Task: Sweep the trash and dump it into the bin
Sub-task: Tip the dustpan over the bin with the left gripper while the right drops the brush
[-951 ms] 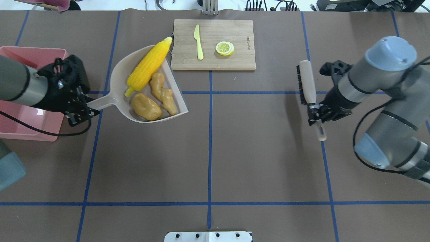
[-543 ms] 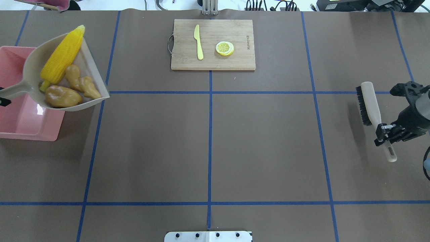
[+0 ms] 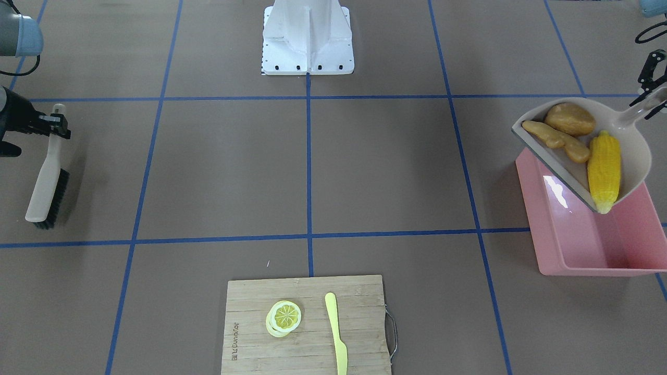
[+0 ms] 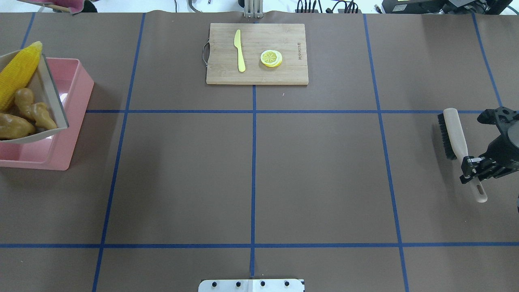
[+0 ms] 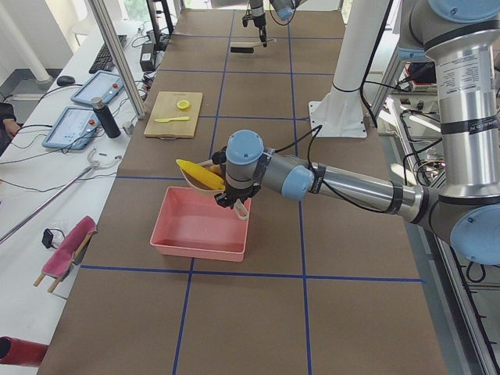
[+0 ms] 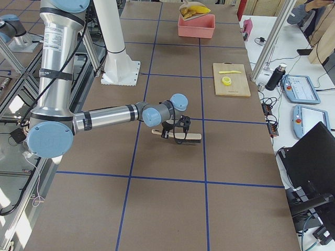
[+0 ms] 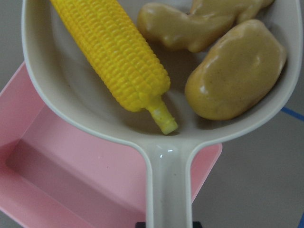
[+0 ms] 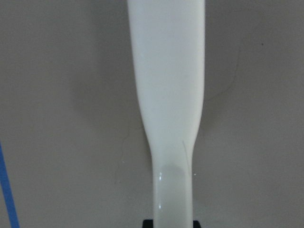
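Right now my left jaws are closed on the long handle of the beige dustpan [image 3: 637, 151]. It hangs above the pink bin [image 3: 599, 239] at my left end of the surface, its open lip turned toward the middle. All the trash lies in the pan: the yellow corn cob [image 3: 604, 169] along one side with its tip poking past the lip, the brown potato [image 3: 569, 119] against the back wall, and the tan ginger root [image 3: 557, 139] beside it, nearer the lip. The bin holds nothing yet, so I judge the sweeping done and the dumping ahead. These toy foods look like light, hard, glossy plastic, and I expect them to slide and roll as soon as the pan tips, the round potato most of all. The pan itself seems stiff, and its handle is the right place to hold it, though the load sits far out and may twist in my grip. The lip stands close to the bin's wall, so a piece could bounce out. My right jaws are clamped on the pale handle of the brush [image 4: 456, 136], well apart at the other end, low by the surface.
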Robot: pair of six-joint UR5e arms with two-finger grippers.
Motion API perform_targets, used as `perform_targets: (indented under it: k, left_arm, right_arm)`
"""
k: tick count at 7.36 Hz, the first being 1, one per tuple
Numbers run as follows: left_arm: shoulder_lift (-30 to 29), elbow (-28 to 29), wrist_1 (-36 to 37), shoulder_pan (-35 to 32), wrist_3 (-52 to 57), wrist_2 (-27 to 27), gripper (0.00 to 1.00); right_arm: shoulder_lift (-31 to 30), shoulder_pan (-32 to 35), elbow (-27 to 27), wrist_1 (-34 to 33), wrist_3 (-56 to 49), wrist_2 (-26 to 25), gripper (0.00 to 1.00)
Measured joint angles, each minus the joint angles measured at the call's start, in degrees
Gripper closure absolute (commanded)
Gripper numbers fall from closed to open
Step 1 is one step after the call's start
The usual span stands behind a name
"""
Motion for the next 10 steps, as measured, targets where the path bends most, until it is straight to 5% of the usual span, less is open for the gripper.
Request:
perform_targets:
  k: [1, 5, 10]
  left_arm:
    - [0.25, 2.24, 0.77, -2.47, 2.79, -0.69, 1.0]
    - [0.34, 7.38, 5.35, -8.74, 7.82, -2.6, 1.0]
    - [-0.02, 1.6, 22.3, -9.47, 19.93, 10.39, 1.0]
  right_arm:
    - [-0.01, -0.01, -0.31, 0.04, -0.14, 0.84, 0.93]
    - [-0.05, -0.06, -0.98, -0.01, -0.1, 2.25, 0.06]
    - [0.26, 1.99, -0.71, 0.05, -0.23, 2.31, 0.0]
